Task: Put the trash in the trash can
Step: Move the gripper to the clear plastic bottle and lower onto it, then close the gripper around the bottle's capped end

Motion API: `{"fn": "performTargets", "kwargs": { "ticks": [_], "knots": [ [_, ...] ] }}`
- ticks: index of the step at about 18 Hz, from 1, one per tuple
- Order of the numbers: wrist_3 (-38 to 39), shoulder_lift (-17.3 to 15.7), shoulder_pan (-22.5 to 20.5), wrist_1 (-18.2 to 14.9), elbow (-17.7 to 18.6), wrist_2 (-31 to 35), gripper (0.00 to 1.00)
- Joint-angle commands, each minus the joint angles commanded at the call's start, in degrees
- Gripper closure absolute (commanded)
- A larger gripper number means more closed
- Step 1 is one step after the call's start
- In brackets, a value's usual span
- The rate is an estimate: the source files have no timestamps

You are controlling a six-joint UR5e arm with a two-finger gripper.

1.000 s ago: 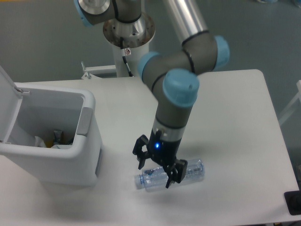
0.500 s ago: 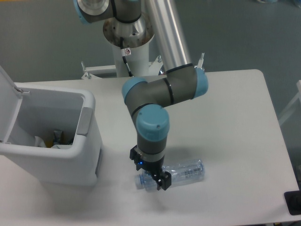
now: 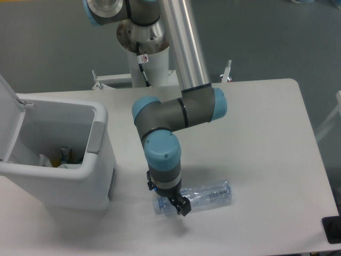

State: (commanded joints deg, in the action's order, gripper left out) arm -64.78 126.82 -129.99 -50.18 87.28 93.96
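One arm works the table, and since half a second ago its wrist has sunk lower and slid a little to the left, so the gripper [image 3: 175, 204] now sits right down on the left end of the crushed plastic bottle [image 3: 205, 196]; a second ago its fingers stood spread above the bottle's middle. The bottle itself has not shifted: it lies on its side on the white table [image 3: 266, 138], its body stretching to the right of the gripper.

Well to the left of the gripper stands the white trash can [image 3: 64, 160], lid [image 3: 8, 120] hinged up and back, grey latch [image 3: 96, 137] on the rim facing the arm. Inside it, low at the left, lie pale crumpled scraps and something dark, too small to name.

Both dark fingertips show past the wrist, but I cannot tell whether the jaws pinch the bottle or merely straddle it. The bottle's cap end shows beside the gripper. The can's left side is cut off by the picture's edge.
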Motion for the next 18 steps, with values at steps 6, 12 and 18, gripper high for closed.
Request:
{"fn": "performTargets", "kwargs": {
  "ticks": [6,12,18],
  "knots": [
    [0.62,1.32,0.18,0.00,-1.06,-0.35,0.31],
    [2.89,1.06,0.35,0.00,-2.63,-1.49,0.53],
    [5.44,1.23,-0.17,0.00,-9.92,-7.90,0.53]
  ]
}}
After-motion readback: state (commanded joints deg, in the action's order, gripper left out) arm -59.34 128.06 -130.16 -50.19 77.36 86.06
